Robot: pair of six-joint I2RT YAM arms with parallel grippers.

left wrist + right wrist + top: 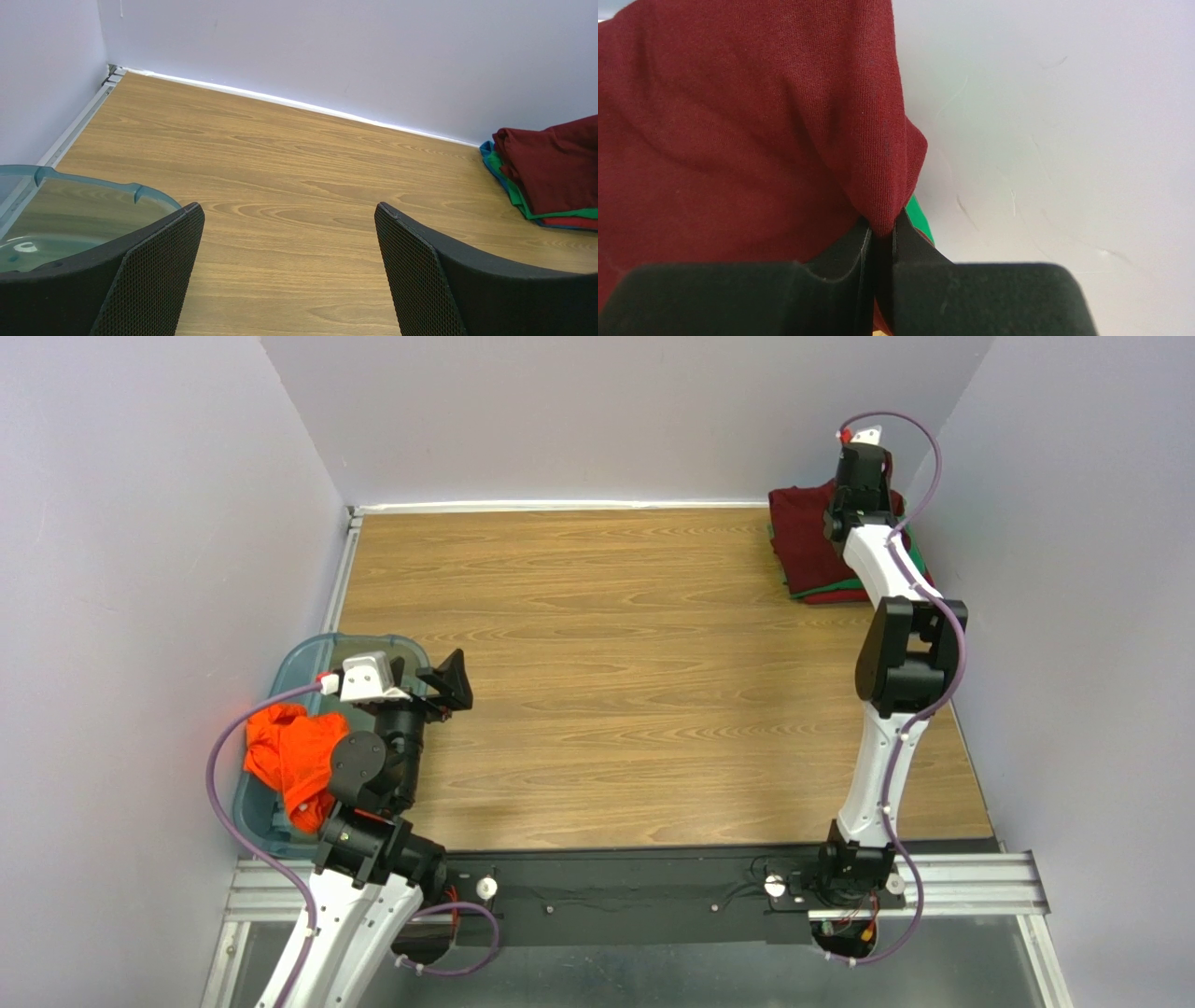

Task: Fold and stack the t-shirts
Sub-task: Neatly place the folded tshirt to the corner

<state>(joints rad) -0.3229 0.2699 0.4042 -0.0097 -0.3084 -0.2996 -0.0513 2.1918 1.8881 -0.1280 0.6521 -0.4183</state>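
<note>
- Right pincer point(882, 234) is clenched on a pinched fold of the maroon t-shirt point(738, 126), right at its edge, with a green t-shirt point(919, 218) peeking out beneath.
- That maroon one tops the folded stack at the table's point(631, 644) one o'clock corner, close to the wall.
- Left pincer point(286, 210) gapes wide at eight o'clock, holding nothing.
- Beside it, the orange t-shirt point(295, 756) lies crumpled in a teal bin point(298, 669).
- Soft, light, floppy cloth. I'd pinch it at the shoulders or hem corners, otherwise it will likely sag and bunch.

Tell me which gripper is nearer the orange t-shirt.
Left. The left gripper hovers just beside the orange t-shirt; the right gripper is across the table, pinching the maroon t-shirt.
</note>
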